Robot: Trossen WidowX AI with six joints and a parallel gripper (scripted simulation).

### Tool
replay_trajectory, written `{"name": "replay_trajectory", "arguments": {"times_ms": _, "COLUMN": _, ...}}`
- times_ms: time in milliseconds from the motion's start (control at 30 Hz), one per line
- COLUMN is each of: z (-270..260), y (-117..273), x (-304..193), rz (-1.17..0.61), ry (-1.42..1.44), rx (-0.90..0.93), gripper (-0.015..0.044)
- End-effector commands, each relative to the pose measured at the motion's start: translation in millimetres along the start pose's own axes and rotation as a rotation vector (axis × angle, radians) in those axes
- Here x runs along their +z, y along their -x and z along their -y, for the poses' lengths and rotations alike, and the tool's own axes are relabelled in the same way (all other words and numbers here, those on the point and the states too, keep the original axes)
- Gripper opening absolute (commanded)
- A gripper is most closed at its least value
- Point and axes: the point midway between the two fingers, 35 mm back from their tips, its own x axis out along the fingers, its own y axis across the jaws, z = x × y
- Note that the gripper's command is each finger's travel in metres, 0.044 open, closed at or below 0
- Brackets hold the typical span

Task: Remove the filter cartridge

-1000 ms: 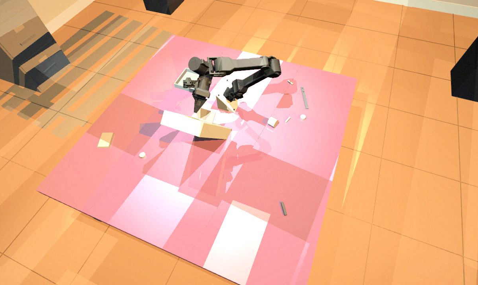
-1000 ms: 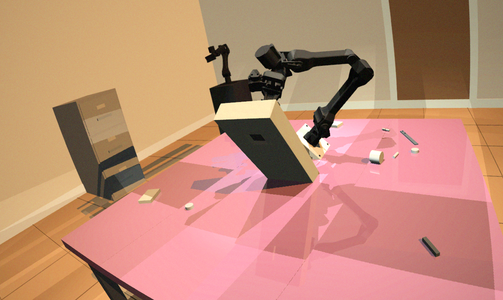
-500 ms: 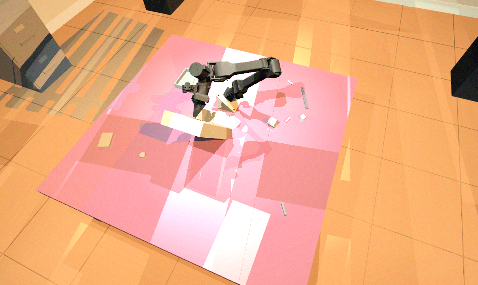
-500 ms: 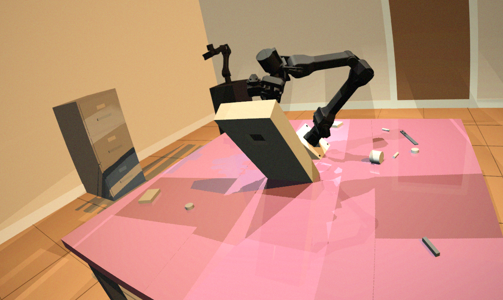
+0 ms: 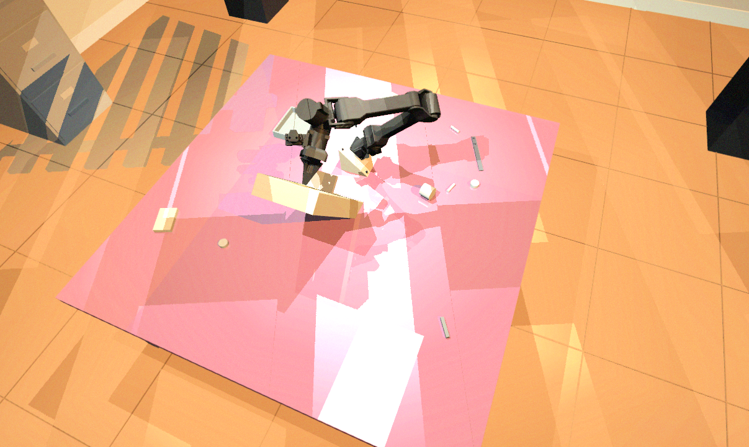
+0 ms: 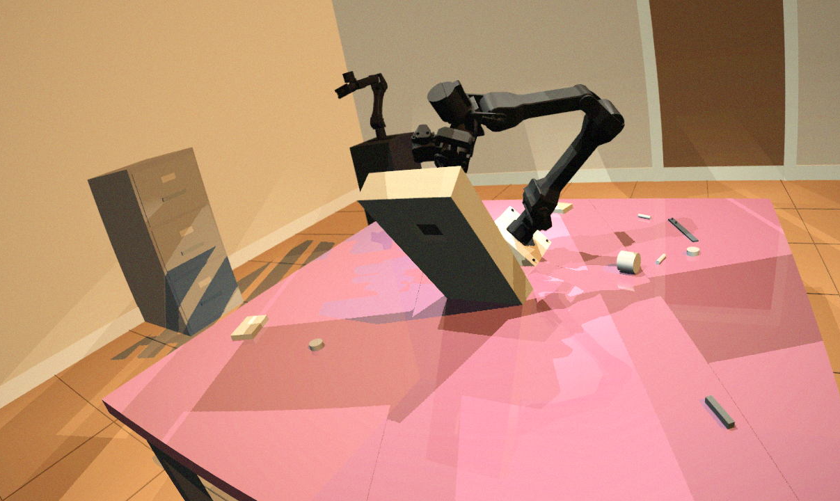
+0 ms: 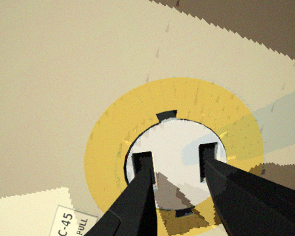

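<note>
Cartridge (image 7: 176, 157), a pale round disc with two dark rectangular slots, sat flush in the tilted tan panel (image 7: 56, 70), ringed by a flat yellow collar (image 7: 121, 122). The claw (image 7: 179, 172) stood partly open, gripping nothing, one black tapered finger (image 7: 141, 206) tip at each slot. A white label (image 7: 71, 233) lay below-left of the cartridge. The tray (image 5: 283, 124), pale-walled, sat behind the panel on the glossy pink surface (image 5: 254, 311), partly hidden by the arm.
</note>
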Motion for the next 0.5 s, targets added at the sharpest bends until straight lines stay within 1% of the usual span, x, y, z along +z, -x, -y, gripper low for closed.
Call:
{"name": "replay_trajectory", "arguments": {"times_ms": 0, "z": 0.2, "y": -2.0, "x": 0.7, "rz": 0.003, "ry": -0.004, "rx": -0.001, "gripper": 0.0113}}
{"name": "replay_trajectory", "arguments": {"times_ms": 467, "z": 0.1, "y": -6.3, "x": 0.7, "rz": 0.003, "ry": -0.003, "rx": -0.001, "gripper": 0.0113}}
